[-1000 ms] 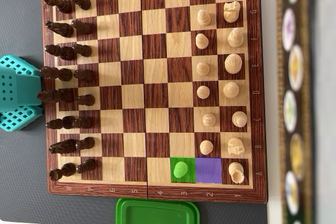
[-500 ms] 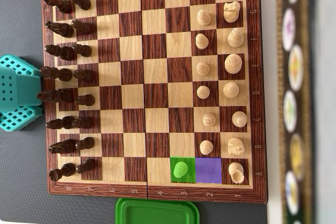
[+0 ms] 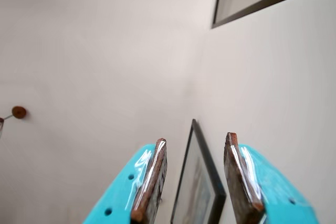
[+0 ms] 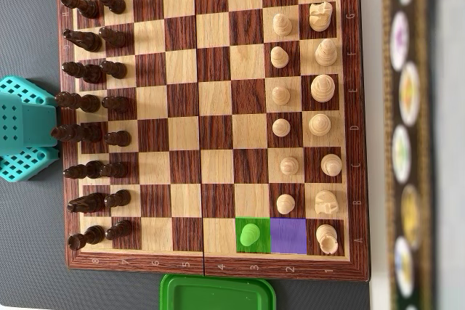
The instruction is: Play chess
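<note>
In the overhead view a wooden chessboard (image 4: 211,265) fills the table. Dark pieces (image 4: 91,103) stand in two files along its left side and light pieces (image 4: 320,88) along its right. One light pawn (image 4: 249,235) stands on a green-tinted square in the bottom row, beside an empty purple-tinted square (image 4: 289,235). The teal arm (image 4: 25,128) sits off the board's left edge. In the wrist view my gripper (image 3: 196,139) points at a pale wall. Its jaws are apart with nothing between them, and no chess piece shows there.
A green plastic lid (image 4: 218,294) lies just below the board. A patterned strip (image 4: 407,136) runs down the right side. The wrist view shows a framed picture (image 3: 197,182), a dark window frame (image 3: 252,1) and a brown knob (image 3: 19,112) on the wall.
</note>
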You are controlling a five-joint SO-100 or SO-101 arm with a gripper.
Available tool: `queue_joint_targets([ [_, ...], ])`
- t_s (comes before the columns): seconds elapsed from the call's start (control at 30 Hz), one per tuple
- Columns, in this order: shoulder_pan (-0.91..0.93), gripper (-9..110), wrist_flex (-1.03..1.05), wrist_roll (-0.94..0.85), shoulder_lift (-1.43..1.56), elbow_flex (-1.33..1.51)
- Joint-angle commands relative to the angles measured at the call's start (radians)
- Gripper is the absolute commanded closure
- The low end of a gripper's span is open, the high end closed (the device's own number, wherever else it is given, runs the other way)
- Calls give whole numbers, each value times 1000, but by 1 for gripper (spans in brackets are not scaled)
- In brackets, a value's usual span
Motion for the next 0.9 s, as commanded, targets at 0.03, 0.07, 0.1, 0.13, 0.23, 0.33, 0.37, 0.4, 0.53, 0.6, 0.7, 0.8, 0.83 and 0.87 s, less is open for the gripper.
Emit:
queue_joint_targets([
  [0.03, -3, 85, -54, -3, -9, 20],
  [0.07, -3, 85, -60, -3, -9, 20],
  [0.1, -3, 85, -61, -3, -9, 20],
  [0.13, -5, 85, -69, 0, -9, 20],
  [0.23, -6, 85, -80, 5, -9, 20],
  [0.33, -11, 85, -80, 5, -9, 20],
  [0.37, -11, 85, -80, 5, -9, 20],
  [0.4, -11, 85, -80, 3, -9, 20],
  [0.53, -5, 85, -80, 5, -9, 20],
  [0.6, -5, 85, -80, 5, -9, 20],
  [0.7, -5, 85, -80, 5, -9, 20],
  [0.8, -5, 85, -80, 5, -9, 20],
  [0.83, -5, 85, -80, 5, -9, 20],
  [0.87, -5, 85, -80, 5, -9, 20],
])
